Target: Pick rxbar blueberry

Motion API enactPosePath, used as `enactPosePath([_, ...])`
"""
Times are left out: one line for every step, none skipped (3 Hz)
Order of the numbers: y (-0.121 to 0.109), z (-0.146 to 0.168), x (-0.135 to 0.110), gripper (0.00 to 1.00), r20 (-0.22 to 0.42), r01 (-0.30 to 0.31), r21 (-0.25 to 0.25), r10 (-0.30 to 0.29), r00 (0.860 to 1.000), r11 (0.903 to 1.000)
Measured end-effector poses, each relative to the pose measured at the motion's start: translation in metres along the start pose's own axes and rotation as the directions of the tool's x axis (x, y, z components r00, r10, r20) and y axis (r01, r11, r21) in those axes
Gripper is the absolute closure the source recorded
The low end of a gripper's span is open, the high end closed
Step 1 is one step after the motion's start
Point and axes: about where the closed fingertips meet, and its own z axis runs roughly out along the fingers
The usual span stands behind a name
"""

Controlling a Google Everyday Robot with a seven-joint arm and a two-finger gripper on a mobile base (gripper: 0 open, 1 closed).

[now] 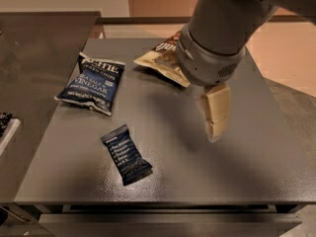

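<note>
The rxbar blueberry [125, 154] is a small flat dark navy wrapper with pale text. It lies on the grey table [168, 177] near the front, left of centre. My gripper [216, 113] hangs from the arm above the table's right half, to the right of the bar and well apart from it. Its pale fingers point down and hold nothing.
A blue "Sea Salt & Vinegar" chip bag [92, 83] lies at the table's left. A cream and brown snack bag [163, 59] lies at the back, partly hidden by my arm [222, 28]. A darker counter [34, 48] adjoins on the left.
</note>
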Motion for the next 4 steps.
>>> enactPosePath([-0.007,0.016,-0.023,0.0,0.012,0.164,-0.027,-0.163,0.987,0.9862])
enactPosePath([-0.015,0.031,-0.043,0.0,0.039,0.314,-0.047,-0.313,0.949,0.9482])
enactPosePath([-0.023,0.043,-0.058,0.0,0.071,0.448,-0.057,-0.444,0.893,0.8922])
enactPosePath([-0.026,0.054,-0.069,0.0,0.103,0.555,-0.063,-0.548,0.83,0.8291])
